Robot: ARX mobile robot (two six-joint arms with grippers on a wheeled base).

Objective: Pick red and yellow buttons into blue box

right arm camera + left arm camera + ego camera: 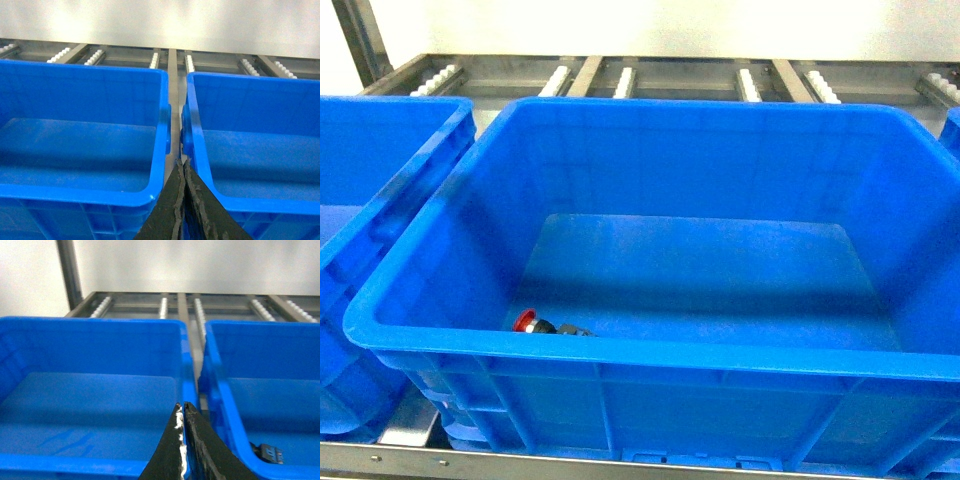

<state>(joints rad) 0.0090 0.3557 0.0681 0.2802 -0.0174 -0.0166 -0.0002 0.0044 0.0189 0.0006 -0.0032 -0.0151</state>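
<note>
Head view: one red button (524, 321) lies in the blue box (650, 358), near its front left corner. Left wrist view: two crates, the left tool (183, 412) pinched closed, empty. Right wrist view: two crates, the right tool (182, 169) likewise closed

A bright blue box (650, 350) held a red-capped button (526, 321) on a black block; grey metal rails (590, 72) carried white rollers (625, 82) behind.
</note>
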